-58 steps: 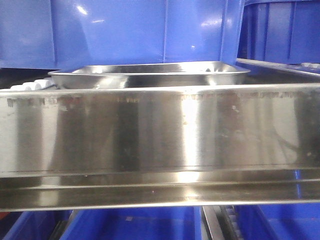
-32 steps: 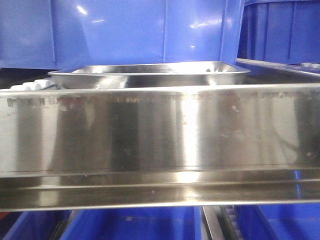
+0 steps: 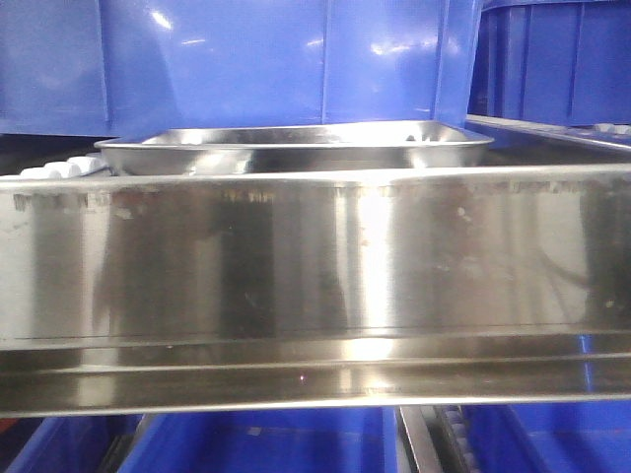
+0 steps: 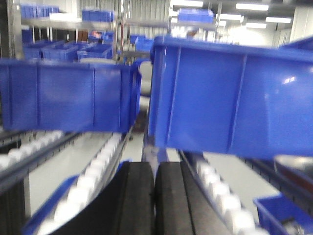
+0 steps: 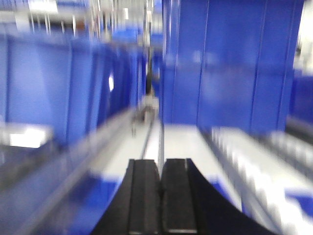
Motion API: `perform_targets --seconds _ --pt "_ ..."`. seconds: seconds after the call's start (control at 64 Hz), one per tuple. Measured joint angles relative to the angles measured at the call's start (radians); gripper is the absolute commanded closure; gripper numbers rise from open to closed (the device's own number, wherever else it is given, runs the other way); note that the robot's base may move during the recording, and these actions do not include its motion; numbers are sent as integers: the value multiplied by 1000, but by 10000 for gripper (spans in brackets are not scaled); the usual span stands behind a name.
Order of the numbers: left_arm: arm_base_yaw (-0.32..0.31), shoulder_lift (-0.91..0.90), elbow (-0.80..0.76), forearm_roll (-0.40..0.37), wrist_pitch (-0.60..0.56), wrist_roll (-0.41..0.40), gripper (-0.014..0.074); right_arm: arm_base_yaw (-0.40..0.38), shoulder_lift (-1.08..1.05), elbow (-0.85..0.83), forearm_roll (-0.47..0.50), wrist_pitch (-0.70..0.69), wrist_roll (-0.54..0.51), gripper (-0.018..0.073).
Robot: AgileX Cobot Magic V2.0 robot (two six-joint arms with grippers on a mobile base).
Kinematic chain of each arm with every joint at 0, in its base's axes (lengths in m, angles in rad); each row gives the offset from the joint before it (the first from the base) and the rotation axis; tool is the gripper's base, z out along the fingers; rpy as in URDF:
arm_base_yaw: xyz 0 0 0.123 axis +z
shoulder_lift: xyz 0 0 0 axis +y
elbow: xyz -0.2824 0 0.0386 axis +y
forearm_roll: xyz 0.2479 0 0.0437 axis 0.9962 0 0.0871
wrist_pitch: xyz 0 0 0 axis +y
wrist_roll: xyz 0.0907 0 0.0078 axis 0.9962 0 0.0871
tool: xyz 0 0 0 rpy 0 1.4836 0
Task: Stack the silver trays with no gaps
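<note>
Silver tray [image 3: 296, 148]: on the shelf just behind the steel shelf rail [image 3: 315, 256], before a blue bin [image 3: 246, 59]; long axis left to right
Left gripper [image 4: 155, 196]: closed tight, empty; steel rim [image 4: 293, 161] low to its right, likely the tray
Right gripper [image 5: 160, 196]: clenched, empty; view blurred; nearer arm cannot be told

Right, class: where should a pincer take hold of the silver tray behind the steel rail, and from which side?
Pinch the thin rolled rim of the silver tray, coming down from above: the steel rail screens the front and a blue bin stands behind, so probably only the top is open.
</note>
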Motion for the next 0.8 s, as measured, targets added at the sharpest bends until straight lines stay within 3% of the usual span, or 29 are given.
perform_targets --seconds 0.188,0.297,0.375,0.453,0.516,0.609,0.703,0.797 --pt "0 0 0 0 -158 -2 602 0 0 1 0 -253 3 638" --pt "0 0 -3 2 -230 -32 602 0 -1 1 0 -387 89 638" --pt "0 0 -30 2 -238 -69 602 0 -1 -4 0 -391 154 638" --pt "0 0 -71 2 -235 -125 602 0 -1 -28 0 -307 199 638" --pt "0 0 -102 2 -213 -167 602 0 -1 -54 0 -189 230 638" --pt "0 0 -146 2 -91 -209 602 0 -1 -100 0 -50 256 638" --pt "0 0 -183 -7 60 -226 602 0 -1 -131 0 -5 265 638" --pt "0 0 -225 -69 196 -232 602 0 -1 -156 17 -3 267 638"
